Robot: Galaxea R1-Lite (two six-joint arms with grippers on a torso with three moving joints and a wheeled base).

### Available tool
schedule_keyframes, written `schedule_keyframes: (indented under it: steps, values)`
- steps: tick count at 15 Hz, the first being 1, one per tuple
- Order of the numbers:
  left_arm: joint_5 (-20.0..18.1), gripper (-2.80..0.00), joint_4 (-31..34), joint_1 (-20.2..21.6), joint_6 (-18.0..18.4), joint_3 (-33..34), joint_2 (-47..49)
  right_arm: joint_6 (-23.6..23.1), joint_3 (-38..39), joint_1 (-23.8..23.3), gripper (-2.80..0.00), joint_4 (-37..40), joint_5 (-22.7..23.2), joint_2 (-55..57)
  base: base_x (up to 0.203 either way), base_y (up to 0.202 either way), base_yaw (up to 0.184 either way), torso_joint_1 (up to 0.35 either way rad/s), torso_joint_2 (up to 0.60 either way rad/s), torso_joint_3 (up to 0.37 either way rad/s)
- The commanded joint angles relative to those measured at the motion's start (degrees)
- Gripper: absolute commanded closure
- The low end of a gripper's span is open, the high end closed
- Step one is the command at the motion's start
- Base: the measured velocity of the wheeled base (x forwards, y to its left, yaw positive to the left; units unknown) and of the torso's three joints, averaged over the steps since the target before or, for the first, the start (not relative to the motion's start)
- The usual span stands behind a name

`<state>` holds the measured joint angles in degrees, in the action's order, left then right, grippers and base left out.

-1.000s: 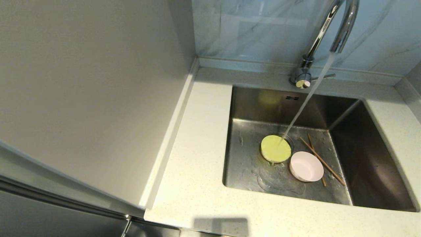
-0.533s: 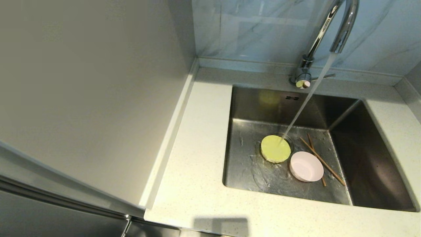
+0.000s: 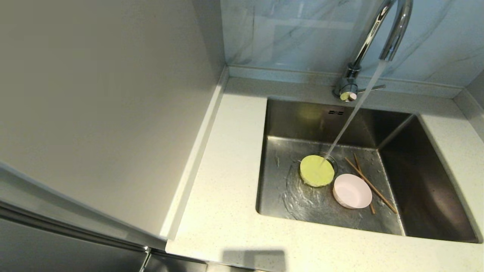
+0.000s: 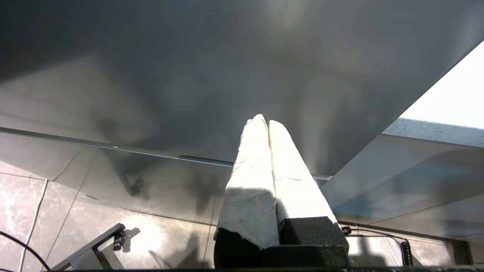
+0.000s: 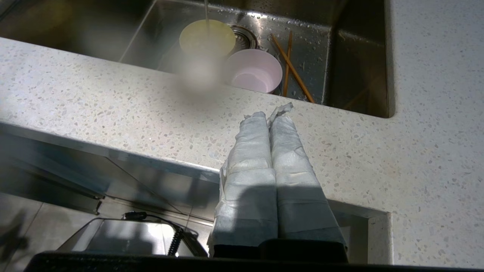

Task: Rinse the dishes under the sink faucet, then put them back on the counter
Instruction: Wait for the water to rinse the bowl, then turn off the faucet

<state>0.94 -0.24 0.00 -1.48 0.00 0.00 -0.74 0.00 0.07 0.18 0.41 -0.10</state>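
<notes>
Sink [image 3: 416, 170], drain mostly hidden under yellow-green bowl [image 3: 317, 170], faucet [image 3: 378, 37] top cropped

The faucet [image 3: 382, 34] is gleaming as polished chrome. The sink [image 3: 416, 181] is showing brushed, wet steel. The counter [image 3: 227, 181] is looking smooth, speckled stone. The chopsticks [image 3: 372, 185] are looking like matt wood.

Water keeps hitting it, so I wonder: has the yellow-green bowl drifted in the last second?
No. The yellow-green bowl still sits against the drain strainer, beside the pink bowl, as before.
</notes>
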Motion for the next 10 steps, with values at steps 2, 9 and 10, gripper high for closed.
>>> schedule_keyframes:
  steps: [2,9,10]
  values:
    - [0.0,0.0,0.0,0.0,0.0,0.0,-0.2,0.0,0.0,0.0,0.0,0.0,0.0,0.1,0.0,0.0,0.0,0.0,0.0,0.0]
    - [0.0,0.0,0.0,0.0,0.0,0.0,-0.2,0.0,0.0,0.0,0.0,0.0,0.0,0.1,0.0,0.0,0.0,0.0,0.0,0.0]
    - [0.0,0.0,0.0,0.0,0.0,0.0,-0.2,0.0,0.0,0.0,0.0,0.0,0.0,0.1,0.0,0.0,0.0,0.0,0.0,0.0]
